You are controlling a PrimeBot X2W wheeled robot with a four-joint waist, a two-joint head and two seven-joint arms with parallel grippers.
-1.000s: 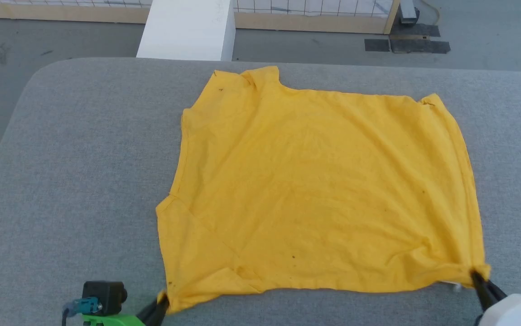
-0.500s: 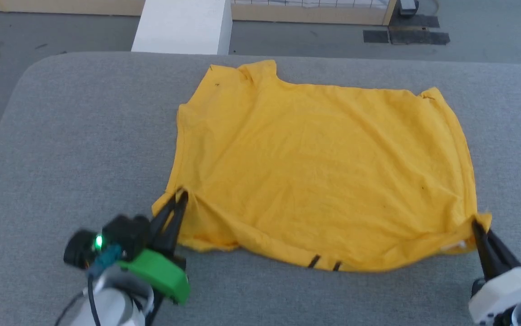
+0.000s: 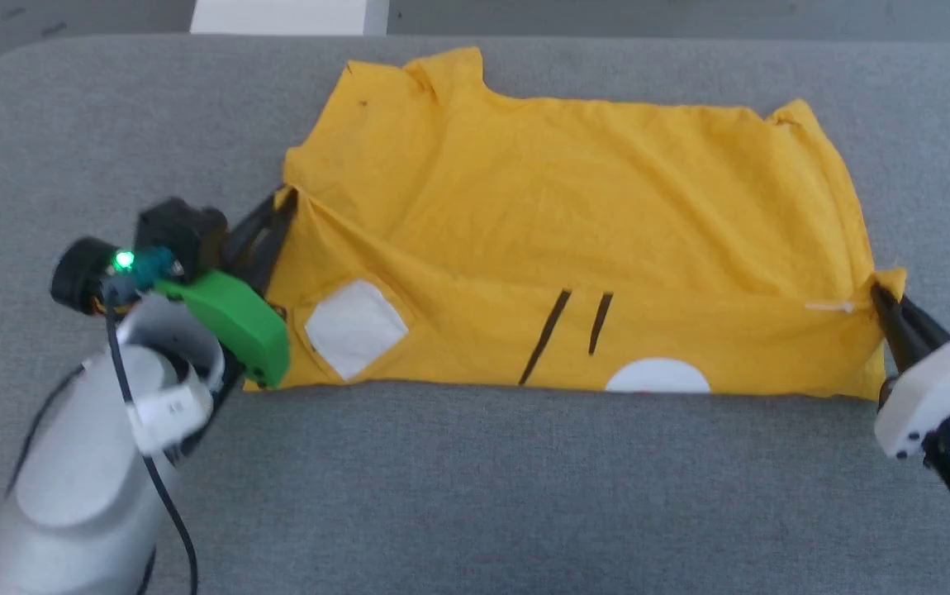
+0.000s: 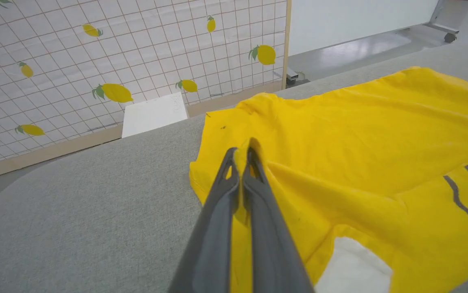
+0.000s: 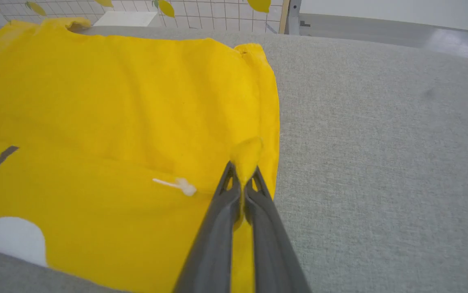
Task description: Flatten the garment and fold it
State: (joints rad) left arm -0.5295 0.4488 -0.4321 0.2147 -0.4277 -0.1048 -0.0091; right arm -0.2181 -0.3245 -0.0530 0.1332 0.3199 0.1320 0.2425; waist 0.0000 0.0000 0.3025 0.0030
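The yellow garment [image 3: 574,198] lies on the grey table, its near edge turned over and away from me. The turned strip shows a white sleeve patch [image 3: 353,328], two black stripes [image 3: 574,330] and a white half-round [image 3: 657,378]. My left gripper [image 3: 283,201] is shut on the strip's left corner, pinched cloth standing between its fingertips [image 4: 242,152]. At the right edge, my right gripper [image 3: 878,291] is shut on the other corner, and a yellow tuft rises between its tips [image 5: 243,171]. The garment [image 4: 360,138] spreads to the right in the left wrist view, and the garment [image 5: 116,106] spreads left in the right wrist view.
The grey padded table [image 3: 475,496] runs bare in front of the fold and on both sides. Beyond its far edge stand a white block [image 4: 152,114] and a lemon-print grid panel [image 4: 116,53] on a wooden frame.
Both grippers have carried the garment's near corners away from me, folding the near edge over so its printed side shows. The head camera has tilted down.
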